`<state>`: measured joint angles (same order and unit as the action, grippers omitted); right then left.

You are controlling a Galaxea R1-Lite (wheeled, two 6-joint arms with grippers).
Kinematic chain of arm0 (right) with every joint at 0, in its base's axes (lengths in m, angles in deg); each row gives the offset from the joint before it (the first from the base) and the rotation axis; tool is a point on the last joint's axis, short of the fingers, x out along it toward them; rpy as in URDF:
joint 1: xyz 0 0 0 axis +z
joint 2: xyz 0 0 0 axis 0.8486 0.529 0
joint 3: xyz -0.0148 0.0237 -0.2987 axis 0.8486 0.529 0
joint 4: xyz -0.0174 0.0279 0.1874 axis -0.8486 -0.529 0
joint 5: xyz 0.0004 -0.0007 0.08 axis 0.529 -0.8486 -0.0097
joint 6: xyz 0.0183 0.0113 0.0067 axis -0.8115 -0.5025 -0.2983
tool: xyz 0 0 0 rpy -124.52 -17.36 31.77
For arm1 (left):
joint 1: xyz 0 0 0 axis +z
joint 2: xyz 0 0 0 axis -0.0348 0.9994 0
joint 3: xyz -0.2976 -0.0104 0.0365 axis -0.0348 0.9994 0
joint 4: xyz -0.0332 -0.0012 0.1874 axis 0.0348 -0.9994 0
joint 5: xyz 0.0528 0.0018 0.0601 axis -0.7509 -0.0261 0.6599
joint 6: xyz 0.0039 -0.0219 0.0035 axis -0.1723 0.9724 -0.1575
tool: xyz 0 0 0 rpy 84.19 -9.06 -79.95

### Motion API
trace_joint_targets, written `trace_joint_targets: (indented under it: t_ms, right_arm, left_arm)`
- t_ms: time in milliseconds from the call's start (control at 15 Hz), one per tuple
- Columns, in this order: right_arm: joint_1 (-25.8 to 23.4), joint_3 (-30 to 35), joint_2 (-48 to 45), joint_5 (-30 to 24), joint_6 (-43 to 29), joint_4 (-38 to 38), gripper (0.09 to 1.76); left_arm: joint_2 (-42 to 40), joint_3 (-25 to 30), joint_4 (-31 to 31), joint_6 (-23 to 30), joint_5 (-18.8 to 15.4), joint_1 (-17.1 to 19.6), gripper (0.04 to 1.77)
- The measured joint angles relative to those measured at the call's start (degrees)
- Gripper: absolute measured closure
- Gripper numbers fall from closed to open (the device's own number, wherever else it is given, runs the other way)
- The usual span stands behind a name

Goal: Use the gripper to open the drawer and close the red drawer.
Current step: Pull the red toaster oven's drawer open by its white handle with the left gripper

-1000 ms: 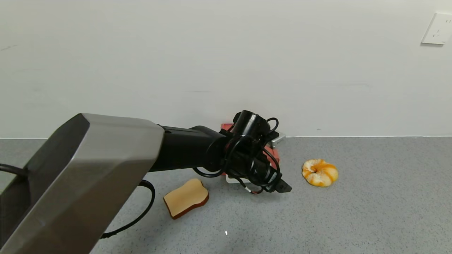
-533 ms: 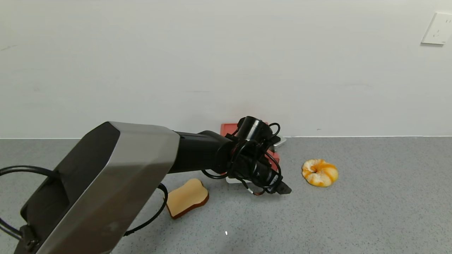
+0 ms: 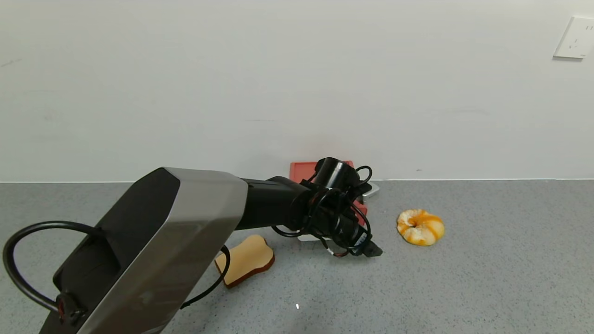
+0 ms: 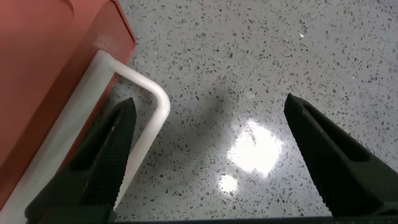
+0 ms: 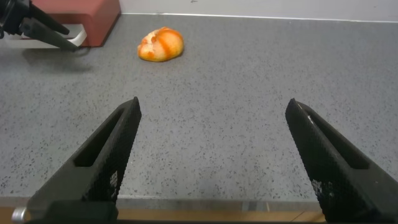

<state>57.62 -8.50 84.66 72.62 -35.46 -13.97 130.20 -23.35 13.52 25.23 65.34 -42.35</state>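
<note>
Brick-red plastic drawer [image 3: 325,185] sits at the far edge of the grey speckled counter [image 3: 464,278], hard against the white wall, mostly hidden behind the left arm's wrist.

Change over the last second: the left arm has reached farther forward. Its silver upper link slid from the near left toward centre, and the left end effector [image 3: 366,250] crept slightly toward the drawer front and dropped lower. Toast slice [image 3: 244,265] and orange-and-white pastry [image 3: 420,227] have not moved.

Left wrist view: left end effector [image 4: 214,155] spread wide, holding nothing. One finger [image 4: 106,162] lies against the white loop handle [image 4: 134,124]; the other stands well clear over bare counter. Handle not between the fingers squarely — only one corner of the loop falls in the gap. Drawer body [image 4: 50,68] looks shut, tray flush, though little of it shows.

Reading: approach to the handle nearly done, opening pull not yet begun. Likely needs a small shift toward the drawer so the handle bar sits inside the gap before pinching.

Right end effector [image 5: 211,162] hangs idle over the near right of the counter, spread, empty.

Writing: none legible. No brand or label on drawer, arm or food. White wall socket plate [image 3: 574,38] at far right, markings too small to read.
</note>
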Motion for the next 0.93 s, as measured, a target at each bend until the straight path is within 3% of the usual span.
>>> trace_joint_targets:
  t_ms: [933]
  right_arm:
    - [0.00, 0.00, 0.00, -0.02, 0.00, 0.07, 0.14]
  left_arm:
    - [2.29, -1.38, -0.41, -1.35, 0.68, 0.69, 0.09]
